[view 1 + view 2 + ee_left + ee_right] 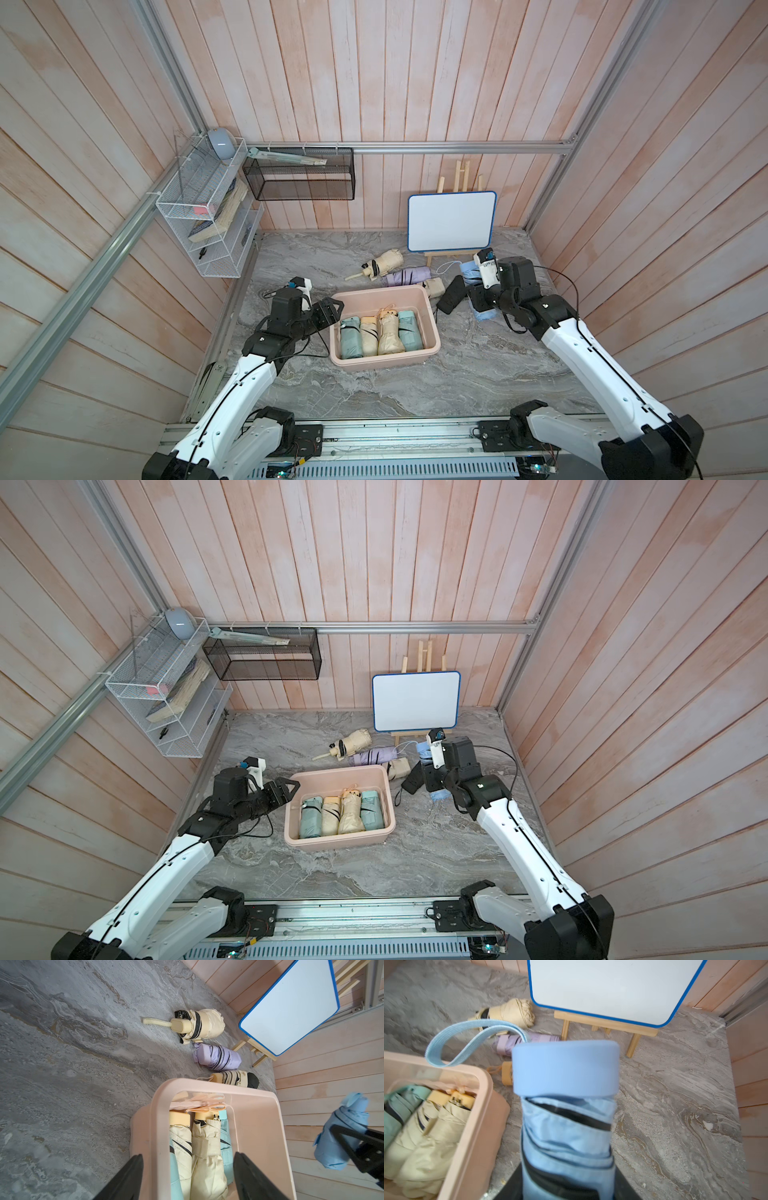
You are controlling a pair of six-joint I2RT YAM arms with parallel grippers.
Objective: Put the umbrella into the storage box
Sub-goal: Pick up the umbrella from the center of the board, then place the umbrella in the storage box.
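The pale pink storage box (379, 289) (337, 769) sits mid-table with several folded umbrellas (380, 334) side by side inside. My right gripper (467, 287) (568, 1188) is shut on a light blue umbrella (566, 1126) (484, 314) (340, 1136), held just right of the box and above the table, its strap (446, 1043) dangling. My left gripper (332, 308) (189, 1178) is open at the box's left rim (160, 1126) with one finger on either side of it, holding nothing. A cream umbrella (384, 262), a lilac one (405, 276) and another cream one (434, 286) lie behind the box.
A blue-framed whiteboard (451, 220) on a wooden easel stands at the back right, close to the right gripper. A black mesh basket (303, 178) and a white wire rack (208, 216) hang on the back-left walls. Wood-panel walls close in three sides.
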